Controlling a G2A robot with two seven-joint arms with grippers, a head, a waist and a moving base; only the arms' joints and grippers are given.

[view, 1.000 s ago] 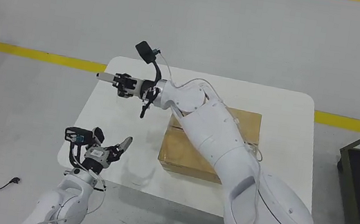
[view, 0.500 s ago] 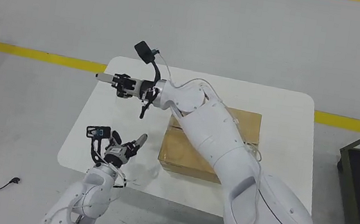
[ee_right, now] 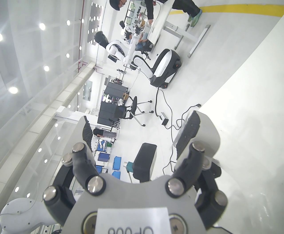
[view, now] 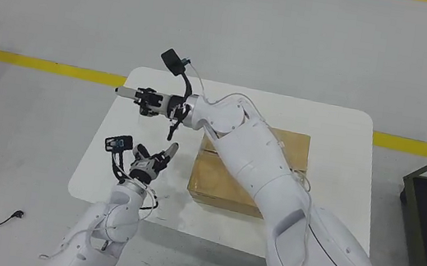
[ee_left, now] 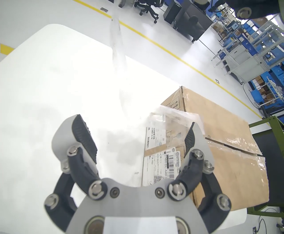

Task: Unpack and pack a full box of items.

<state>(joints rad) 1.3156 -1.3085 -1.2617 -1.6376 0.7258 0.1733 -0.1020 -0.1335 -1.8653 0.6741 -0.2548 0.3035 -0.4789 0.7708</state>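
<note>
The job stands at its opening stage: the cardboard box [view: 210,184] sits shut on the white table [view: 323,124], toward the right and near side, its top seam under clear tape and its printed labels [ee_left: 164,164] on the left-facing end. Nothing has been taken out yet.

The left gripper [view: 161,158] hovers above the near-left part of the table, just beside the box's left end and apart from it. In the left wrist view this gripper [ee_left: 136,130] has its fingers spread wide with nothing between them, and it points at the labelled end and the near-left top corner.

A clear tape strip [ee_left: 118,57] seems to run from that corner away toward the far left. The right gripper [view: 128,93] is there, up over the table's far-left corner. In the right wrist view the right gripper [ee_right: 139,126] is also wide open with only the room showing in the gap. Whether the strip clings to one finger cannot be told.

By these signs the step in hand is stripping the seal so that the flaps can be opened. The next move probably belongs to the left arm. It must move slightly away from the box and close its fingers there, left of the box, perhaps to catch the loosened tape. It needs a narrow, exact bite, since the film is thin and hard to see
</note>
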